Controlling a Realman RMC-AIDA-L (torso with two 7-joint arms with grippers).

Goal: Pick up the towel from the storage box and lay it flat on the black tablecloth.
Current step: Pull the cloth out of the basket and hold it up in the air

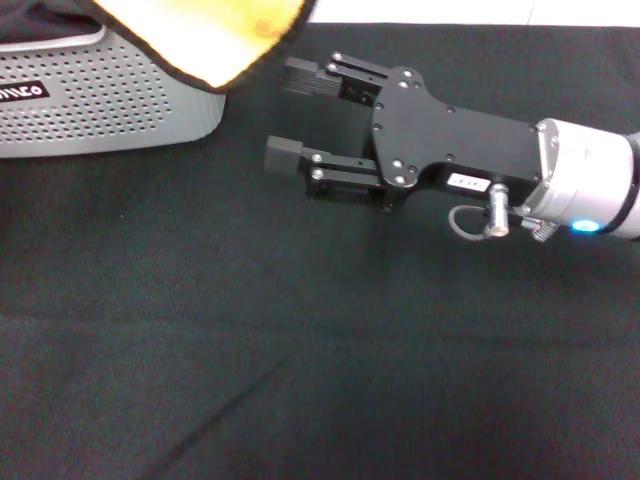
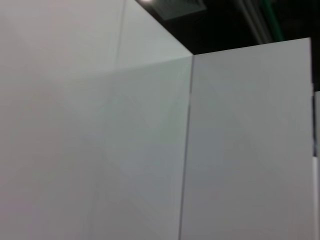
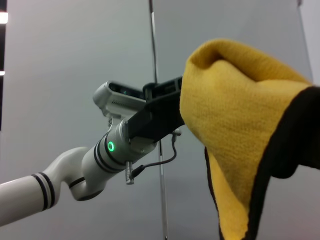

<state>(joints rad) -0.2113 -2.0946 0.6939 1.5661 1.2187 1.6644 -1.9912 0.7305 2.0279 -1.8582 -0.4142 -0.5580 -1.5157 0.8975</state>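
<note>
Head view: right gripper [image 1: 283,111] reaches in from the right, high over the black tablecloth [image 1: 300,350], fingers spread apart with nothing between them, pointing toward the storage box [image 1: 110,100]. The box sits on the cloth at the far left, perforated grey side and black label facing the camera. The towel [image 1: 215,35] hangs in the air at the top edge of the frame, yellow side showing, black stitched edge along its lower border, its hanging corner over the near right corner of the box and just beside the upper right finger; contact between them cannot be told. Right wrist view: left gripper [image 3: 172,102] is raised, dark fingers clenched into the bunched towel [image 3: 235,130], which drapes down from the grasp, yellow face out with black trim on the edge; white arm with a green ring light behind it. Left wrist view shows only plain white panels [image 2: 150,140].
</note>
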